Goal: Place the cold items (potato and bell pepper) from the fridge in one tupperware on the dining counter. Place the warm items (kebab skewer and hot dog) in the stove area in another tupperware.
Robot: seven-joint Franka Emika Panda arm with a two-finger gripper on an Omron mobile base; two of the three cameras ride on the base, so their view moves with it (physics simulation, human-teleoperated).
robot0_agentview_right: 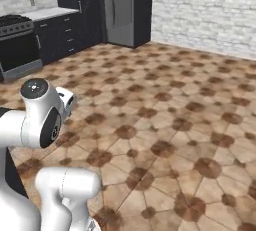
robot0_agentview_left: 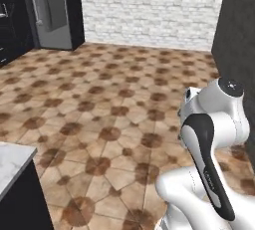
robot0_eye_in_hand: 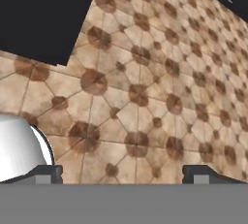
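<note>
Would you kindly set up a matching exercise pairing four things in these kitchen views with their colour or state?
Things:
1. fridge
2. stove
3. dining counter
4. fingers

Descriptions:
A. white, marble-veined top
B. grey steel, door closed
C. spread apart, holding nothing
D. black, beside dark cabinets

Pairs: 1-B, 2-D, 3-A, 4-C

I get the fridge (robot0_agentview_left: pixel 52 12) cut off by the top edge, doors shut, so the inside is hidden. The table (robot0_agentview_left: pixel 12 162) corner is clipped at the left edge. The stove (robot0_agentview_right: pixel 17 45) is cropped at the left, its top too small to read. Only the tips of the fingers (robot0_eye_in_hand: pixel 46 173) show.
</note>
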